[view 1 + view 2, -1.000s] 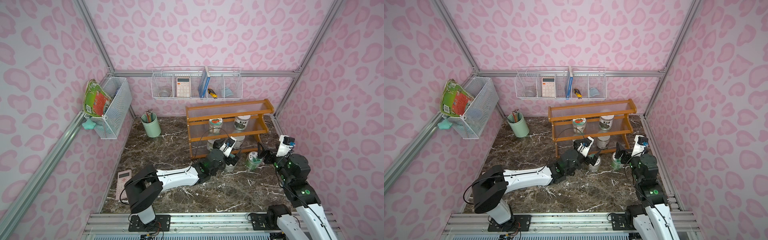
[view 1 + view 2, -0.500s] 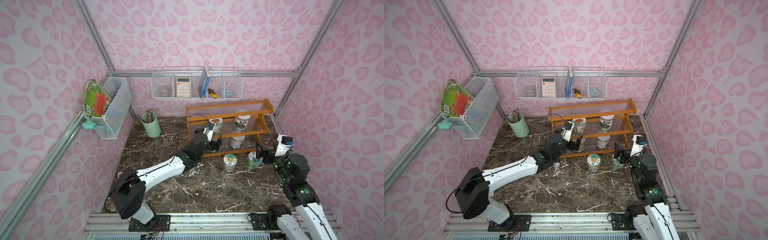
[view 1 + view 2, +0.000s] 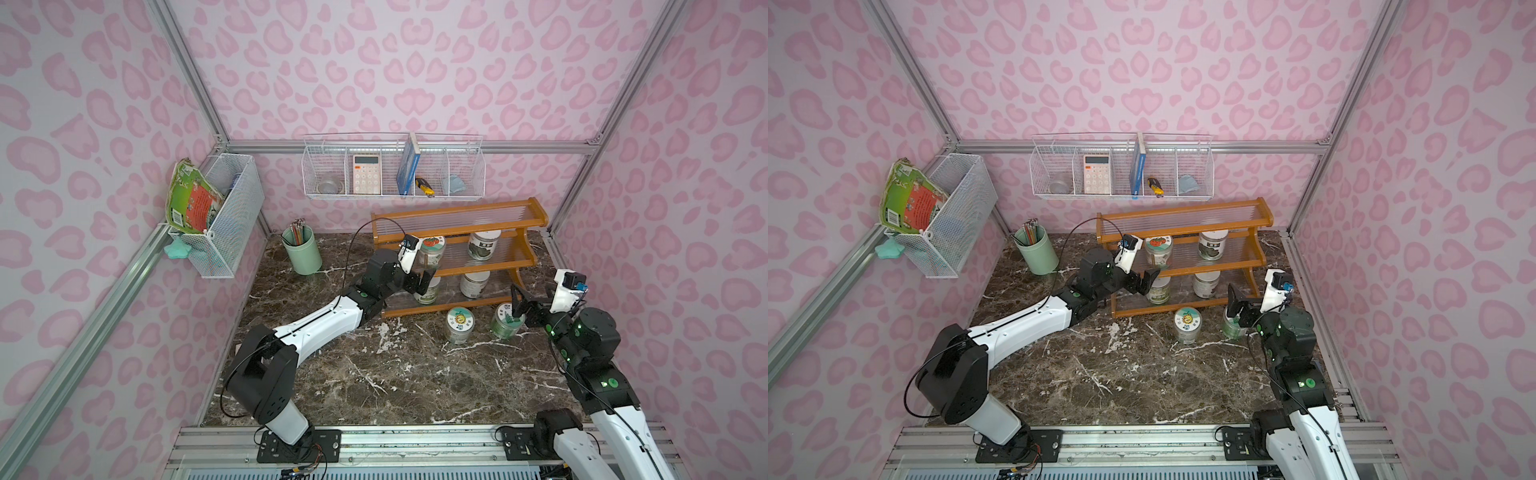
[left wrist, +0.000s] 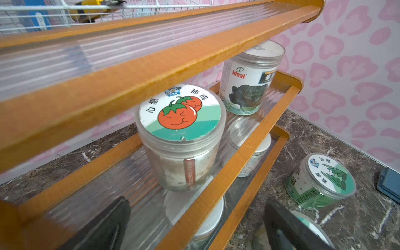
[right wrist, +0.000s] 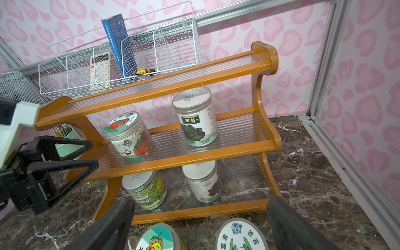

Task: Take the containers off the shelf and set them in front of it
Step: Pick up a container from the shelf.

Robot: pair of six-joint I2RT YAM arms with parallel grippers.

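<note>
The left gripper (image 3: 422,280) has swung level over the marble to the shelf (image 3: 457,216). Its jaws gape empty, with the tomato-lid jar (image 3: 431,251) on the middle tier at its twelve o'clock, likely the next pick. Three white-lid jars (image 3: 483,245) also wait on the tiers. The flower-lid jar (image 3: 460,325) it left stands alone at the shelf's six o'clock — delivered. At four o'clock the right gripper (image 3: 525,307) still hovers, fingers spread, over the leaf-lid jar (image 3: 506,322) — two down, four to go.

Both top views: high, looking down, whole scene. Wrist views: close, facing shelf (image 4: 151,71), sharing tomato-lid jar (image 4: 179,112).
</note>
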